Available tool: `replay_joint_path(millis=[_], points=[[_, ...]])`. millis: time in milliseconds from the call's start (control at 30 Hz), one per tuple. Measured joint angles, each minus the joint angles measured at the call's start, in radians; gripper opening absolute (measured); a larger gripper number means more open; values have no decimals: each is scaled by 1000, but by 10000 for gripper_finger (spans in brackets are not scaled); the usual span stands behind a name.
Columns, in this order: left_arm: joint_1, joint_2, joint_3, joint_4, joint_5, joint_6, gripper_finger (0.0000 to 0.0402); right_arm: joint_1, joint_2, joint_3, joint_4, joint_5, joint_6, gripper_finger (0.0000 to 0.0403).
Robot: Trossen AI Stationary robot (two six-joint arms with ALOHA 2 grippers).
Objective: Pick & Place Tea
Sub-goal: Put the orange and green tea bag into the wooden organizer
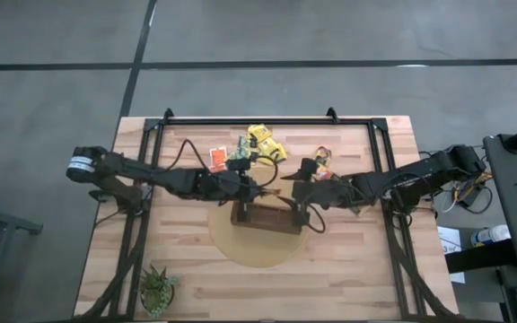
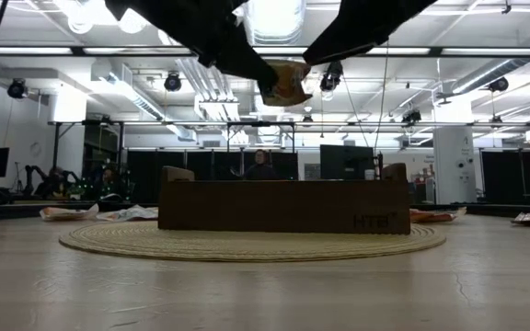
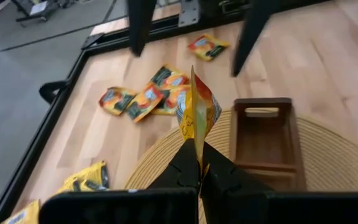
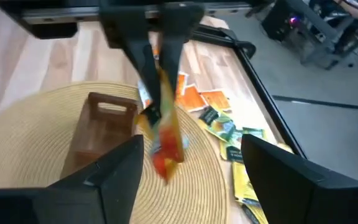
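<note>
The tea is several small flat sachets. One yellow-orange sachet (image 3: pixel 197 112) is up in the air above the mat's far part, by the box's middle, with my left gripper (image 3: pixel 199 167) shut on it. My right gripper (image 4: pixel 191 168) stands open just to the right, facing that sachet (image 4: pixel 163 134), which shows between its two fingers without touching them. Loose sachets lie flat on the table beyond the mat: orange ones (image 1: pixel 218 159), yellow ones (image 1: pixel 263 139) and a few more (image 1: pixel 323 163). The long dark-brown box (image 1: pixel 267 215) stands on the round woven mat (image 1: pixel 258 249). My left gripper pinches the sachet by one edge (image 3: pixel 197 148) between its two fingertips. The fingers (image 4: pixel 151 59) slant down from the table's left side. The sachet reaches out past the fingertips, tilted, and is lifted clear of mat and box (image 2: pixel 286 83).
A small potted plant (image 1: pixel 158 289) stands at the near left corner. A black frame (image 1: pixel 267 121) runs along the table's far edge and down both sides. The box's compartment (image 3: pixel 263 140) lies close below the held sachet. Bare wood shows near the front edge.
</note>
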Motion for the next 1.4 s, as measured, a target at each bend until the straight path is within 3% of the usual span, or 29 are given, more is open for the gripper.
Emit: replay_joint_path(millis=[200, 633, 800, 1033, 1400], points=[[-11, 0, 10, 7, 1, 14, 0, -11, 0, -2, 3, -85, 16, 243], [-16, 1, 10, 53, 24, 15, 0, -17, 0, -3, 10, -90, -7, 181], [-16, 1, 10, 52, 30, 15, 0, -19, 0, -3, 10, -92, -8, 128], [-16, 1, 10, 53, 33, 15, 0, -20, 0, -3, 13, -91, -58, 18], [-16, 1, 10, 41, 34, -42, 0, -20, 0, -3, 13, -91, -59, 9]])
